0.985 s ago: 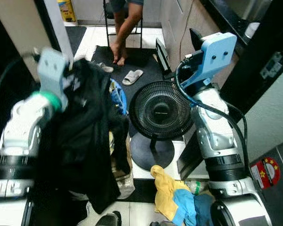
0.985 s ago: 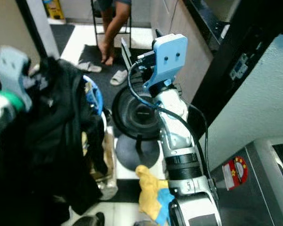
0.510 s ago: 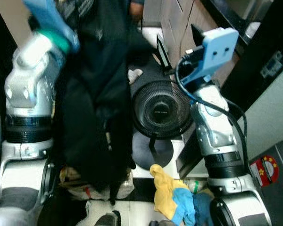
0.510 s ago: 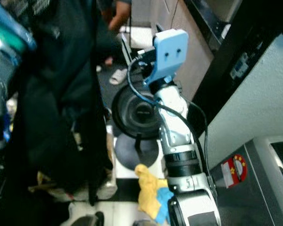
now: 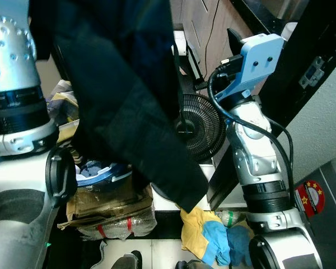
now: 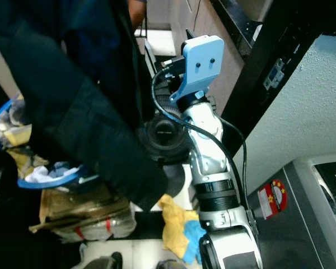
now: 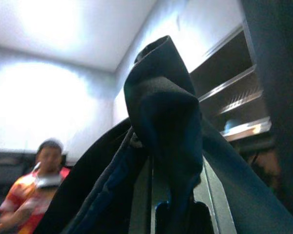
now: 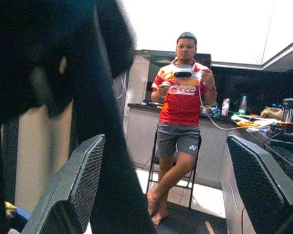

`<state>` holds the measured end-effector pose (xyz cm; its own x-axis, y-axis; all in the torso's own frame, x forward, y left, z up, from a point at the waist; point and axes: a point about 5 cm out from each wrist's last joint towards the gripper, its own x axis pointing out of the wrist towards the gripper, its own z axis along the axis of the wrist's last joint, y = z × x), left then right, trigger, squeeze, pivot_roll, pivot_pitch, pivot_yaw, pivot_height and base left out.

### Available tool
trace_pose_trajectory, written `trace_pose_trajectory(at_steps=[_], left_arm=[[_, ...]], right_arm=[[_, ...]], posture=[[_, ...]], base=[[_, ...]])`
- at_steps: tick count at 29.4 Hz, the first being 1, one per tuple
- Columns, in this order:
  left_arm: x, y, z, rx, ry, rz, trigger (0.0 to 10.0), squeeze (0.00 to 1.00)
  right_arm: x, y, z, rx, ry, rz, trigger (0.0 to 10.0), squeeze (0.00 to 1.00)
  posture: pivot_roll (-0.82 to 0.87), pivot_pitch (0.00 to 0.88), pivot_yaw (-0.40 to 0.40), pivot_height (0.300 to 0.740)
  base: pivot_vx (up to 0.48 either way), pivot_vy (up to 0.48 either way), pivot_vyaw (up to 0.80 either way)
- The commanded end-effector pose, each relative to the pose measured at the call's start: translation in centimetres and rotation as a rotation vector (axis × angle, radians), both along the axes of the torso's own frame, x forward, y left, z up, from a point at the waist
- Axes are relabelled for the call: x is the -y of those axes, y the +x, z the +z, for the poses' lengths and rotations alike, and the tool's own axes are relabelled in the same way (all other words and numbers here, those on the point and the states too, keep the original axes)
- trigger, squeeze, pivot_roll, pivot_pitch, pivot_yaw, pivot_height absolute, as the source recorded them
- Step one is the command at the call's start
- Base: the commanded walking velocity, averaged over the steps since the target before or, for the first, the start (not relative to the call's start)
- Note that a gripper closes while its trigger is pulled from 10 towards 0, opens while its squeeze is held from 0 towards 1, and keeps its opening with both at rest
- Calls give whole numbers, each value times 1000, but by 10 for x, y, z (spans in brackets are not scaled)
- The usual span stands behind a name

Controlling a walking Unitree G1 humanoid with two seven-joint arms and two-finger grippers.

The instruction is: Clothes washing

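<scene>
Even indoor light, head views sharp; hazy wrist views, glaring ceiling and white cupboards.

Black floor fan (image 5: 201,129) by a cabinet; seated person (image 8: 180,131) in red shirt on a stool beyond.

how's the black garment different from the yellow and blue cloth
The black garment is dark and large, held up in the air by the left gripper; the yellow and blue cloth is bright, smaller, and lies crumpled on the floor beside the fan. Both are soft laundry.
</scene>
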<state>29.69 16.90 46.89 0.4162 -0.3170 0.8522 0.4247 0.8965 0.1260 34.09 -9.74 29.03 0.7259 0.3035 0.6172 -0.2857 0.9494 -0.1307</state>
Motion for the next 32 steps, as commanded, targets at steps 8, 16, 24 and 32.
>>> trace_pose_trajectory(at_steps=[8, 16, 24, 32], left_arm=[[-14, 15, -39, -164, 36, 137, 10000, 0], [-22, 9, -70, -233, 137, 190, 10000, 0], [-25, -2, -78, -252, 129, 166, 10000, 0], [-18, -2, -79, -255, 122, 151, 10000, 0]], right_arm=[[7, -2, 3, 20, 26, -42, 10000, 0], [18, -7, 23, 96, 72, -100, 10000, 0], [27, -11, 32, 128, 87, -121, 10000, 0], [29, -10, 36, 128, 107, -126, 10000, 0]], posture=[[80, 25, 38, 740], [76, 13, 37, 740], [79, 5, 25, 740], [75, 0, 23, 740]], base=[[0, 0, 0], [0, 0, 0], [0, 0, 0], [0, 0, -100]])
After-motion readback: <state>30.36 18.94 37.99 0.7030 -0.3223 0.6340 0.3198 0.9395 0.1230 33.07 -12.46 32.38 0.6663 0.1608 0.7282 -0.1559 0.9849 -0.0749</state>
